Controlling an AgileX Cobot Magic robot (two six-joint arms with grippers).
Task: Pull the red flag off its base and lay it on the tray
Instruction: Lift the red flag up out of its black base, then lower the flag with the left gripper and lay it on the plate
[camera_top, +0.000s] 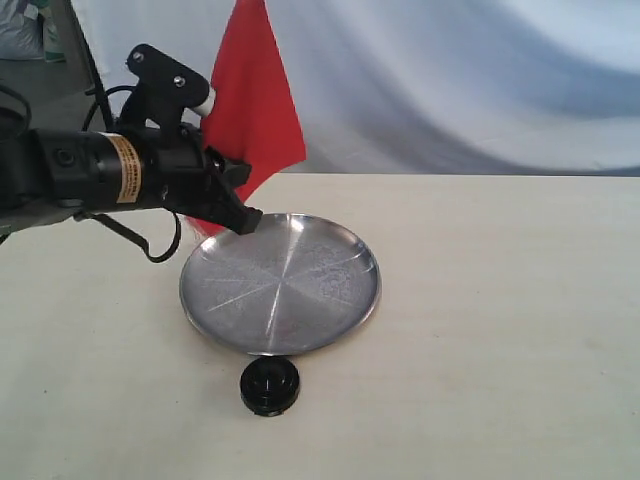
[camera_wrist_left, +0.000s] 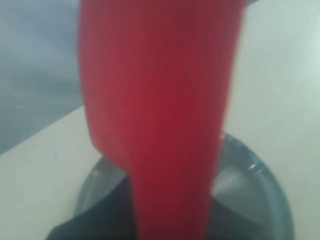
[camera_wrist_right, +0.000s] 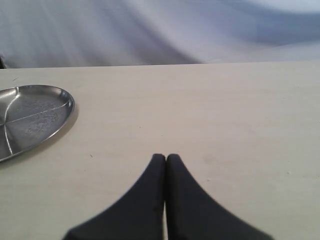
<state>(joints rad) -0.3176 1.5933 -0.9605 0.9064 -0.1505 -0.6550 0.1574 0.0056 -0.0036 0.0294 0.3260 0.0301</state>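
At the left of the exterior view, the left pincer (camera_top: 240, 215) hangs over the near-left rim of the tray (camera_top: 345, 318). Its fingers look pressed together on the flag (camera_top: 255, 110), though the stick is not visible and the grip itself is hidden. In the left wrist view the red cloth fills the middle and covers the fingertips. The flag is therefore in the air, clear of the base (camera_top: 269, 385), which sits empty on the table (camera_top: 500, 330) just in front of the tray. The cloth stands up behind the pincer, so the flag's long axis looks roughly upright. The tray's open middle lies below the fingertips and to their right. I judge that the next move depends on this: the flag has to tip from upright to flat and come down across the dish, not over its rim. Further right, the right pincer (camera_wrist_right: 166, 160) is closed and empty over bare table, well apart from the tray, so the left arm is much the nearer one.
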